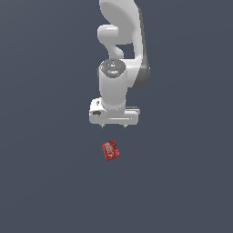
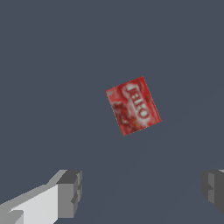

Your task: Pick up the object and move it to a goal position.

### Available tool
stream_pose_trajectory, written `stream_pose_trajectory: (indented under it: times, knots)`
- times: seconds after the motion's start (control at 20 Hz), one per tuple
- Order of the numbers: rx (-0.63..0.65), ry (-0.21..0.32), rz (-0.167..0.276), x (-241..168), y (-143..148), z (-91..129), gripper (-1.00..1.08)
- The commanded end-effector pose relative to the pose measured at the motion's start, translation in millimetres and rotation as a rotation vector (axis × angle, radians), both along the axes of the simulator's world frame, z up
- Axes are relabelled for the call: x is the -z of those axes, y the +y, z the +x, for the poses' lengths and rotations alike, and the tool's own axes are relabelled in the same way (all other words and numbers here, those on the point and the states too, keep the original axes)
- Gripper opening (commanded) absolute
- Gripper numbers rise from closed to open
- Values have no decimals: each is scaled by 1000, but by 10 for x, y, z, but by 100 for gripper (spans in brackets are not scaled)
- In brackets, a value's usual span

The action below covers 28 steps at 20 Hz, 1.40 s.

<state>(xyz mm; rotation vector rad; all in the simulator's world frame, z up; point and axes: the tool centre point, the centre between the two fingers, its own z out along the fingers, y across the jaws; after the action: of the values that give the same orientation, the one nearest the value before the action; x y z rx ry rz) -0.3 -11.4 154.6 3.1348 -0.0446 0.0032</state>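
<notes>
The object is a small flat red box with white lettering [image 1: 110,150]. It lies on the dark grey floor, turned at a slant. It shows in the wrist view [image 2: 133,106] too, face up. My white gripper [image 1: 113,126] hangs above the floor, a short way behind the box in the exterior view, not touching it. In the wrist view the gripper [image 2: 142,192] is open and empty. Its two grey fingertips [image 2: 70,192] stand far apart, much wider than the box. The box lies clear of the gap between them.
The plain dark grey floor [image 1: 182,182] fills both views. The white arm [image 1: 120,54] rises behind the gripper to the top of the exterior view. No goal marker shows.
</notes>
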Motion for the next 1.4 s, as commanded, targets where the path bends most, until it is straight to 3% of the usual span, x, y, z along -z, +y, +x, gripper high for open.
stream_pose_trajectory:
  times: [0.0, 0.75, 1.35]
  knots:
    - [0, 0, 0, 0, 0, 0, 100]
    - [-61, -26, -23, -102, 7, 78, 100]
    - [-179, -13, -18, 243, -66, 290, 100]
